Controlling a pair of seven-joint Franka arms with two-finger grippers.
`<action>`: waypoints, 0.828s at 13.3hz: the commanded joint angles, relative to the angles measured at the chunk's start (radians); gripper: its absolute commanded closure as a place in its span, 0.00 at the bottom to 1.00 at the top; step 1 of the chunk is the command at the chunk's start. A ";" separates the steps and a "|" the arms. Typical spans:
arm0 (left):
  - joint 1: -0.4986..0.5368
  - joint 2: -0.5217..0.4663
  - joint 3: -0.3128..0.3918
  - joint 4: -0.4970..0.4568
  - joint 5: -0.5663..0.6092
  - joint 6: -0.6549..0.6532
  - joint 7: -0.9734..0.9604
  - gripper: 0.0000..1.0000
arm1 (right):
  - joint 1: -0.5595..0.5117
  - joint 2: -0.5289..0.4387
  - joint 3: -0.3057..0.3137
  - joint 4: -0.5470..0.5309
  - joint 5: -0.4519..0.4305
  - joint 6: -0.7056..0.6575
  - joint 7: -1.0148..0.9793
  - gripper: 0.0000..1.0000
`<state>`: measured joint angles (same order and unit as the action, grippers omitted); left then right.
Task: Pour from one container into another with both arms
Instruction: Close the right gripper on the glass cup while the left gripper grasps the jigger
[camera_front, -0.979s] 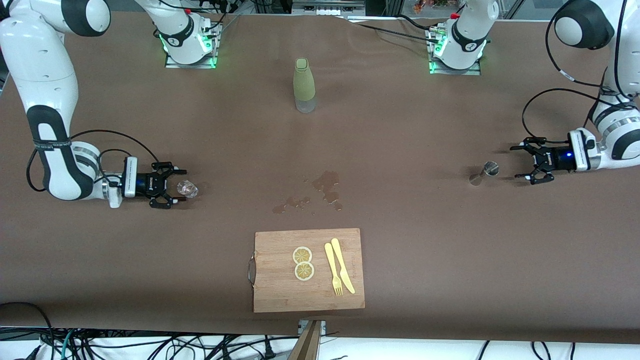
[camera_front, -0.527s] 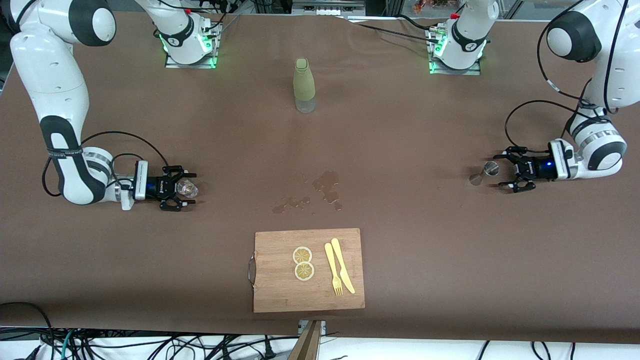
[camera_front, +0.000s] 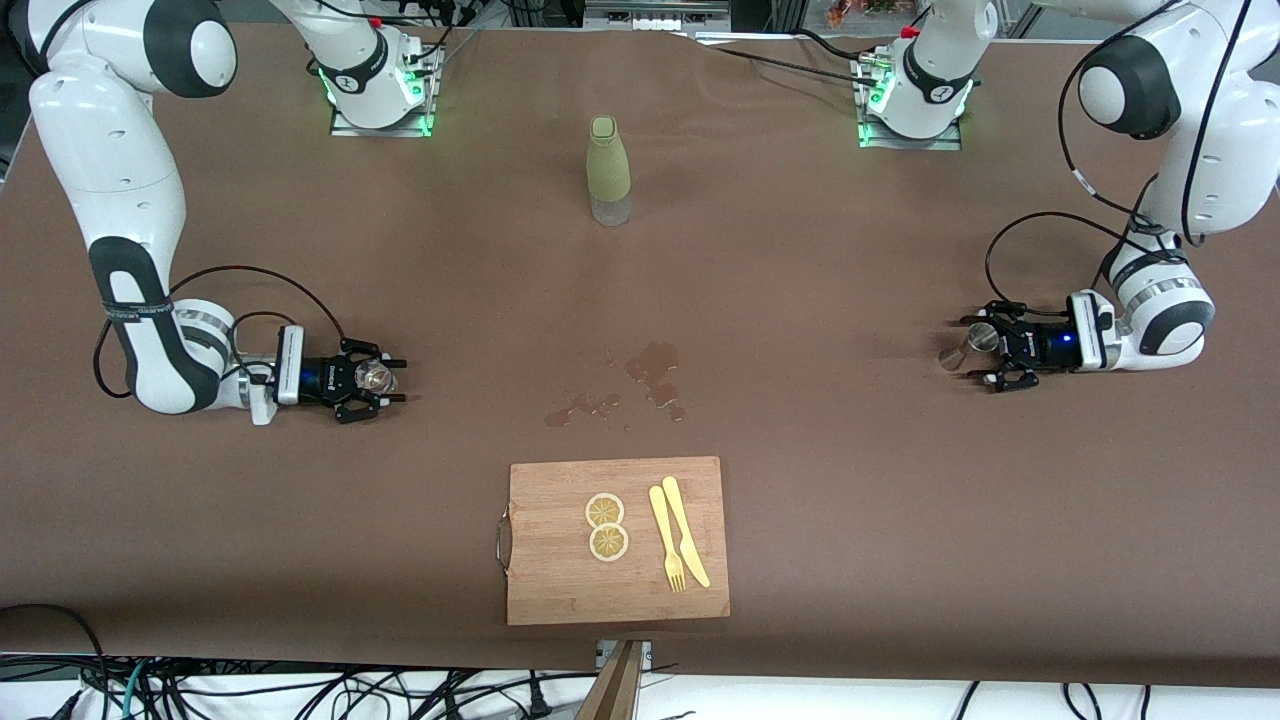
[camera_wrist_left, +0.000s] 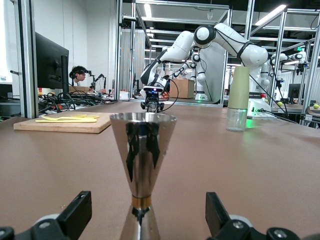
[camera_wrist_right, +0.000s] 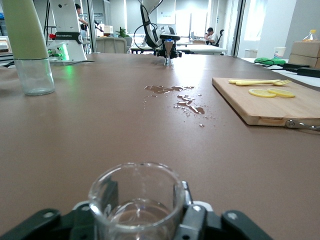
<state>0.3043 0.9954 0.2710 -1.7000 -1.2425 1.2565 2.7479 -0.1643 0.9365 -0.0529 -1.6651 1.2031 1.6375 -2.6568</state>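
Two grasps are forming well apart from the spill (camera_front: 640, 385), one toward each end of the table. My right gripper (camera_front: 378, 377) has its fingers spread around the glass cup (camera_front: 376, 375), and my left gripper (camera_front: 985, 352), also unclenched, straddles the jigger (camera_front: 968, 346). I should centre each before squeezing, gripping the jigger at its waist so it stays upright

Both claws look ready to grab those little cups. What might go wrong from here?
The steel jigger is narrow-waisted and stands between the open left gripper; an off-centre squeeze might tip it. The glass cup sits between the open right gripper and looks slippery, so it may slide. A wet spill already marks the table between them; careless pouring would add more.
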 joint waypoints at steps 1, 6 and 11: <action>-0.011 0.011 -0.003 0.010 -0.020 0.000 0.144 0.00 | -0.014 0.024 0.004 0.024 0.044 -0.050 -0.015 1.00; -0.013 0.009 -0.009 0.008 -0.005 -0.003 0.145 0.09 | -0.015 0.021 0.005 0.027 0.053 -0.091 0.021 1.00; -0.010 0.012 -0.007 0.006 -0.002 -0.005 0.157 0.42 | 0.014 0.002 0.073 0.080 0.035 -0.108 0.170 1.00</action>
<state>0.3002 0.9956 0.2554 -1.6900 -1.2425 1.2564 2.7488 -0.1660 0.9470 -0.0092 -1.6237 1.2425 1.5438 -2.5575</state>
